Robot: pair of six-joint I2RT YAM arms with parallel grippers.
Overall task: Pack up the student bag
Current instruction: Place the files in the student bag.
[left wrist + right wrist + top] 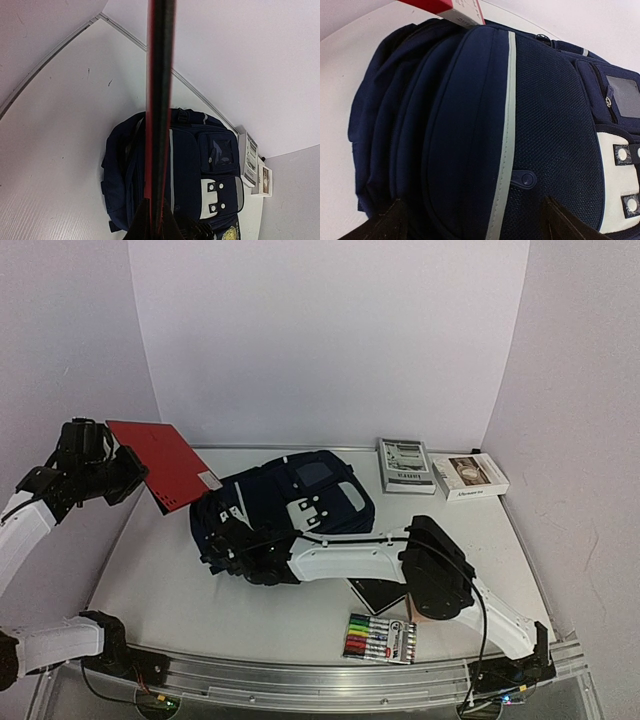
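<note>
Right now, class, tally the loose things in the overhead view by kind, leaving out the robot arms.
Student bag: 1
Red book: 1
Marker pack: 1
Pale flat packs at the back: 2
Dark flat item: 1
Tan flat item: 1
Total: 7

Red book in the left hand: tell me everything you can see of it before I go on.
The red book is thin, flat and rectangular, with a plain red cover and a small white label at its lower corner. The left hand is shut on one edge, holding it tilted in the air above the table's left side. Its labelled corner points at the student bag; whether they touch cannot be told.
</note>
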